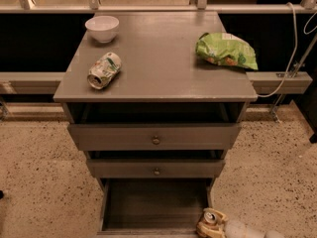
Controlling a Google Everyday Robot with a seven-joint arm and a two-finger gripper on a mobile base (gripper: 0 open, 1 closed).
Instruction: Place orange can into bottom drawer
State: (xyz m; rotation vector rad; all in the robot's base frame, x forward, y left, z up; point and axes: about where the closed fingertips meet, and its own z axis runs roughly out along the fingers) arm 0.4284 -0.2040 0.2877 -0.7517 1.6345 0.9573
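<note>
Orange can (pixel 210 217) held upright in the gripper (pixel 210 227), fingers (pixel 203 229) closed around its sides. Just left of the gripper, the open bottom drawer (pixel 153 205), right front corner close by. Well above, on the cabinet top (pixel 158 58): crushed can (pixel 104 70), white bowl (pixel 102 28), green bag (pixel 226 50).

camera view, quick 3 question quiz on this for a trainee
1. Fill in: on the tabletop, the crushed can lies near the white ___.
2. True or false: the orange can stands on the tabletop.
3. Where is the gripper? A) over the tabletop B) low, at the bottom drawer's front right corner, holding the orange can C) touching the crushed can
Key: 1 bowl; 2 false; 3 B.
</note>
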